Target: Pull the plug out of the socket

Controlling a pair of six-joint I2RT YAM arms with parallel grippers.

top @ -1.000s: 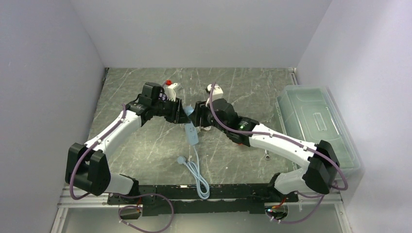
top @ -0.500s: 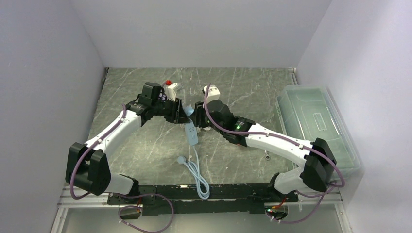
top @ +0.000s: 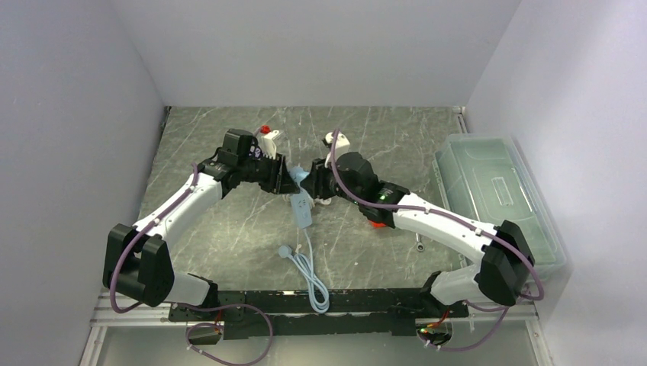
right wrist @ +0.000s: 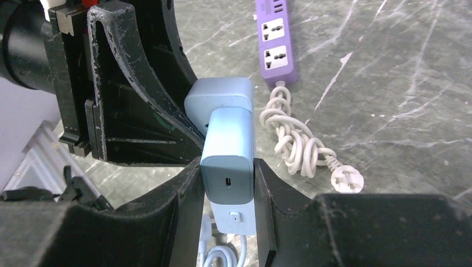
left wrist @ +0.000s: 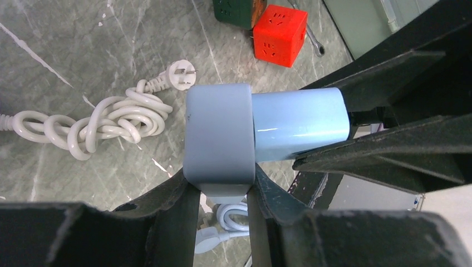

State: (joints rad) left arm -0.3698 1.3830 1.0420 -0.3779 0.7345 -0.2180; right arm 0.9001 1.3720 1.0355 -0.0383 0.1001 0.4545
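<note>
Since the plug point(right wrist: 228, 142) and socket point(left wrist: 218, 133) were light, rigid, smooth plastic, held mated above mid counter point(top: 229, 229), slip looked like the main risk. Had the left fingers point(left wrist: 177, 211) pinching the socket's flat sides, the right fingers point(right wrist: 186, 194) pinching the plug's outer end; probably wants a straight pull along the pins, no twist
</note>
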